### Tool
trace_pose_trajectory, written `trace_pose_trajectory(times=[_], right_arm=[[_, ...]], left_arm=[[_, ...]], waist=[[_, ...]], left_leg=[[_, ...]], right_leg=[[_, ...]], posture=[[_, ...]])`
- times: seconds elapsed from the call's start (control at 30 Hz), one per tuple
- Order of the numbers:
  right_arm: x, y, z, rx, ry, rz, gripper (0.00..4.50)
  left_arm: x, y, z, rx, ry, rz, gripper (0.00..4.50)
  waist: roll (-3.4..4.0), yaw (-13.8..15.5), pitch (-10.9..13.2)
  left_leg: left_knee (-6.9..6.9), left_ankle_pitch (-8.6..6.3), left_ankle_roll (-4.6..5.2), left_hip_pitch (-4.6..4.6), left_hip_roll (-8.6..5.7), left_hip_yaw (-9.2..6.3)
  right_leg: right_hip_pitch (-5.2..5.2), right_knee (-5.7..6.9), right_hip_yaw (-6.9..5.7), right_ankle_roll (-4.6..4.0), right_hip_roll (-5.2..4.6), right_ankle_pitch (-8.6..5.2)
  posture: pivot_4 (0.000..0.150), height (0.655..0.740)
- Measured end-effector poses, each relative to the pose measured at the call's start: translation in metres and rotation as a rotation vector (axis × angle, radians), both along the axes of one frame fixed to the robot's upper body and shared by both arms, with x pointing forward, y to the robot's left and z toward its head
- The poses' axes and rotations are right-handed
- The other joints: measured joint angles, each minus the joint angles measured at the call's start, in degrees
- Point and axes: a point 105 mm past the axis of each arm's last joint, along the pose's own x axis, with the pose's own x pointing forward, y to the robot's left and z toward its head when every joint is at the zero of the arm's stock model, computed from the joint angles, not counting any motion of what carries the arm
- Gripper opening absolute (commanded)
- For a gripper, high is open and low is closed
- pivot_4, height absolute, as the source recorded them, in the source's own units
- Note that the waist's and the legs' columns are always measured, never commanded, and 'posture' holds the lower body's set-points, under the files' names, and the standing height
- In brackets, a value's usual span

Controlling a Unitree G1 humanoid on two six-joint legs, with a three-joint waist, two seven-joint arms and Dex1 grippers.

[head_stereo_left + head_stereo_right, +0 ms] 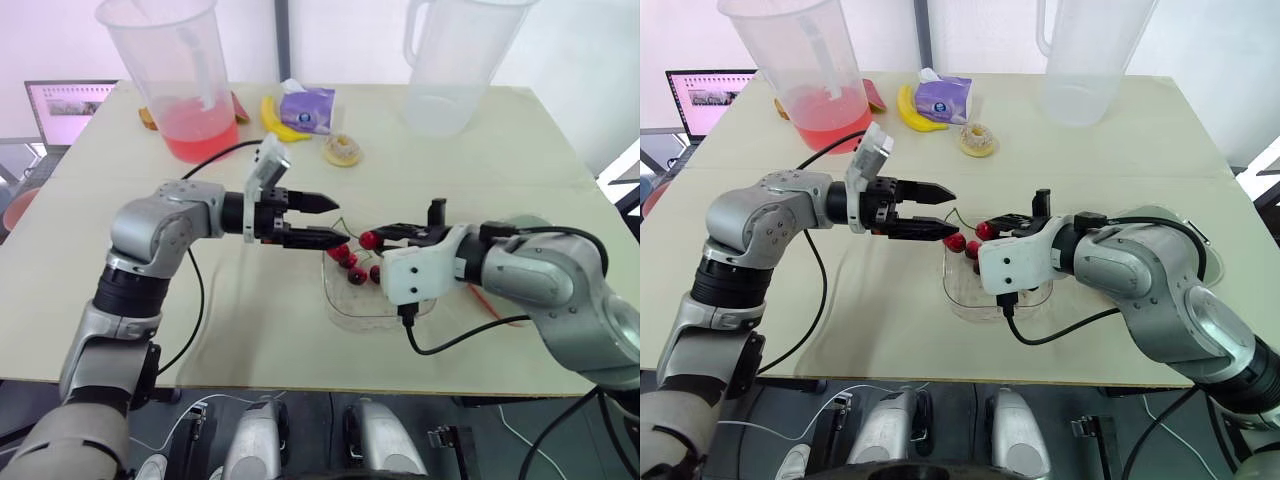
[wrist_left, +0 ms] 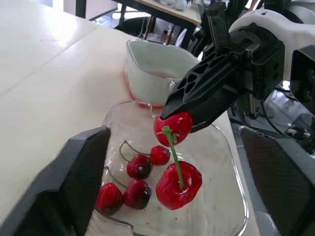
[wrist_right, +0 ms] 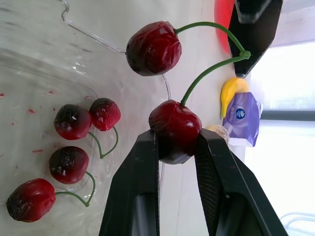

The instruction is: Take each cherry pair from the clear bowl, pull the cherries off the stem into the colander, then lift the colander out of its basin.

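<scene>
My right gripper [image 1: 385, 236] is shut on one dark red cherry [image 3: 174, 130] of a pair, held just above the far-left rim of the clear bowl [image 1: 385, 310]. The green stem [image 2: 173, 152] runs from it to the second cherry [image 2: 178, 179], which hangs free. My left gripper [image 1: 340, 220] is open and faces the pair from the left, its fingers [image 2: 74, 187] spread on either side of the stem. Two more cherry pairs [image 2: 140, 166] lie in the bowl. The white colander in its basin [image 2: 152, 66] stands to the right of the bowl, mostly hidden behind my right arm.
At the back of the table stand a pitcher of red liquid [image 1: 185, 100] and an empty pitcher [image 1: 450, 70]. Between them lie a banana [image 1: 275, 118], a purple tissue pack [image 1: 307, 108] and a doughnut [image 1: 342, 150]. A laptop [image 1: 65, 108] sits off the far left corner.
</scene>
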Motion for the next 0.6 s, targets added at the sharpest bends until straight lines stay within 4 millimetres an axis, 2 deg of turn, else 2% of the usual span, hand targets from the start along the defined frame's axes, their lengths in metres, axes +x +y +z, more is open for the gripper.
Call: trace_pose_trajectory(times=[0.1, 0.17, 0.6], right_arm=[[0.0008, -0.0006, 0.0002, -0.001, -0.001, -0.002, 0.56], [0.002, -0.0017, 0.0011, -0.002, -0.005, -0.006, 0.56], [0.0025, -0.002, 0.0018, -0.011, -0.001, -0.004, 0.56]], left_arm=[[-0.0011, -0.0014, 0.0006, -0.005, 0.009, -0.002, 0.96], [-0.0018, -0.0029, 0.0006, -0.012, 0.018, -0.006, 0.04], [-0.0029, -0.0076, 0.0011, -0.038, 0.053, -0.009, 0.04]], waist=[[0.0, 0.0, 0.0], [0.0, 0.02, 0.0], [0.0, 0.02, 0.0]], left_leg=[[0.0, 0.0, 0.0, 0.01, 0.0, 0.0], [0.0, 0.0, 0.0, 0.02, 0.0, 0.0], [0.0, 0.01, -0.02, 0.08, 0.0, 0.0]], right_leg=[[0.01, 0.0, 0.0, 0.0, 0.0, 0.0], [0.02, 0.0, 0.0, 0.0, 0.0, 0.0], [0.07, 0.0, 0.0, 0.0, 0.0, 0.0]], posture=[[0.15, 0.74], [0.15, 0.74], [0.15, 0.74]])
